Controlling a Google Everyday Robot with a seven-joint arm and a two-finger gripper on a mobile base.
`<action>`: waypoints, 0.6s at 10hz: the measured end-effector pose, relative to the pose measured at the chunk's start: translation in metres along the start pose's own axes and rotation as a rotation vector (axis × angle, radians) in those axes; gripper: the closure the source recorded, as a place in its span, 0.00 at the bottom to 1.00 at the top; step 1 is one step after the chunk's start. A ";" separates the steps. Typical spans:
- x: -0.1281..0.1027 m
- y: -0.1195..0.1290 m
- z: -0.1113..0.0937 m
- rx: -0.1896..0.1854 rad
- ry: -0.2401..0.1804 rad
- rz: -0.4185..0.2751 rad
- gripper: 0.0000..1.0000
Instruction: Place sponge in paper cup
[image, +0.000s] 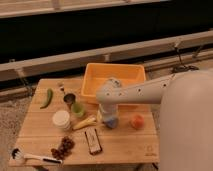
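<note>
The blue-grey sponge (111, 122) lies on the wooden table (125, 145), right of centre. My gripper (106, 116) hangs from the white arm that reaches in from the right, and it is directly over the sponge, still some way above it and hiding part of it. The white paper cup (61, 119) stands upright on the left part of the table, well to the left of the gripper, with a yellow banana-like piece (84, 122) between them.
A yellow bin (114, 80) sits behind the gripper. A small green cup (77, 109) and a dark metal cup (70, 98) stand near the paper cup. A light tan block with dark edges, an orange fruit (136, 121), grapes (62, 146), a green pepper (47, 97) and a white-headed brush (27, 156) also lie on the table.
</note>
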 end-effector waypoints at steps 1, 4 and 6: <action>-0.001 -0.006 0.005 -0.002 0.002 0.002 0.35; -0.003 -0.013 0.011 -0.025 0.022 -0.008 0.35; -0.004 -0.018 0.013 -0.063 0.043 -0.044 0.35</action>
